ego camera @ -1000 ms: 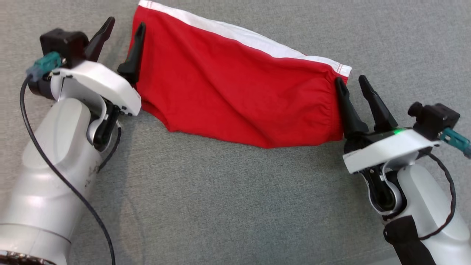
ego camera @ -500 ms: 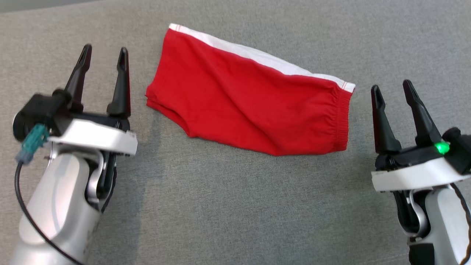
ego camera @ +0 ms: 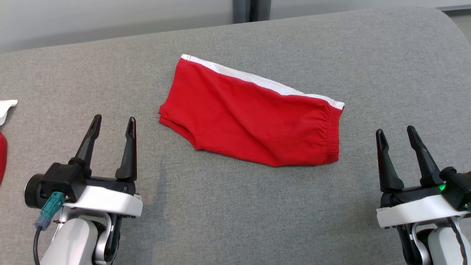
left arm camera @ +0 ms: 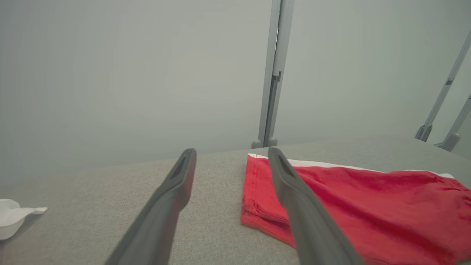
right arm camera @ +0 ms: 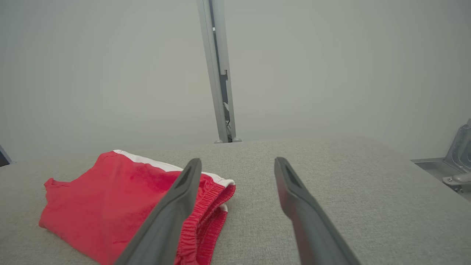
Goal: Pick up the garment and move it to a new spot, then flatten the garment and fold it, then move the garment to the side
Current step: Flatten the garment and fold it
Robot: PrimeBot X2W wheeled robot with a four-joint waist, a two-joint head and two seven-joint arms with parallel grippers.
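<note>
The garment (ego camera: 254, 114) is a pair of red shorts with a white side stripe, folded and lying flat on the grey fabric surface (ego camera: 235, 206). It also lies to the right of my fingers in the left wrist view (left arm camera: 368, 206) and to the left in the right wrist view (right arm camera: 110, 202). My left gripper (ego camera: 114, 121) stands open at the lower left, apart from the garment's leg end. At the lower right my right gripper (ego camera: 395, 131) is open too, a little beyond the elastic waistband. Neither holds anything.
At the far left edge lies a bit of white cloth (ego camera: 5, 108), seen also in the left wrist view (left arm camera: 14, 217), and a sliver of red (ego camera: 2, 158). A pale wall with a grey post (ego camera: 252, 9) stands behind the surface's far edge.
Both grippers have moved away from the garment's ends and drawn back towards me, staying open. The head camera has tilted up, so the whole scene sits lower in the picture.
</note>
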